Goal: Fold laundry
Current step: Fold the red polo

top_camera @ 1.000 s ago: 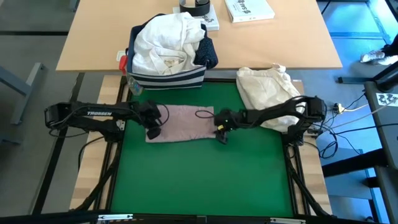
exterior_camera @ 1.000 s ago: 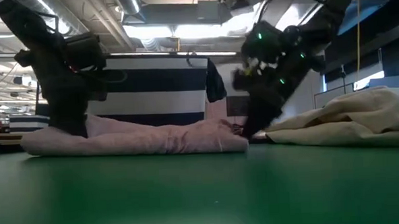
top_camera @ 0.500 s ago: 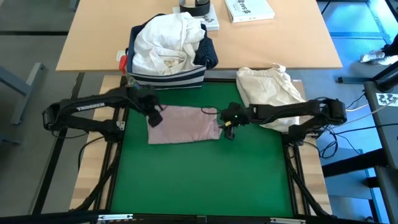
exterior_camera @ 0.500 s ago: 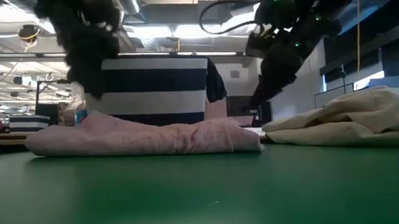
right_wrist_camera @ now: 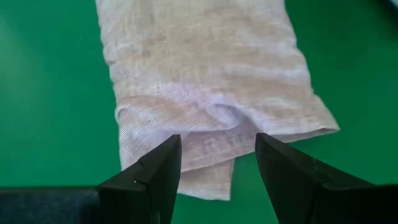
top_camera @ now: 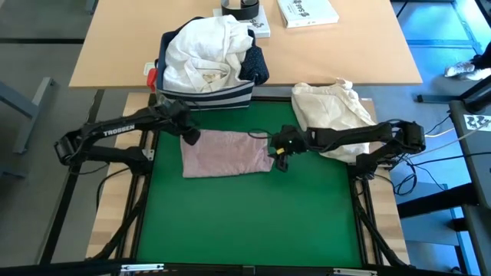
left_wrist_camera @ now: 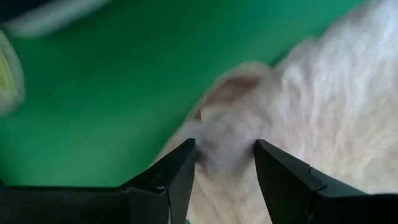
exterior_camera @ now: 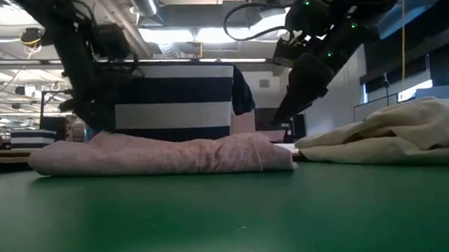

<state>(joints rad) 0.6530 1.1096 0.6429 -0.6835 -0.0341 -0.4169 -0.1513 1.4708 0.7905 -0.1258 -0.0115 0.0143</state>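
the pale pink top lies folded on the green mat; left gripper and right gripper flank it with fingers released, holding nothing. next likely calls for regrasping its ends.

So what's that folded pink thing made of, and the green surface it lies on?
The folded pale pink top looks like a thin, soft knit, perhaps cotton jersey: fine ribbed weave, limp rumpled edges, matte. The green table mat looks like smooth matte felt or rubbery sheet, flat and even; which one is hard to tell.
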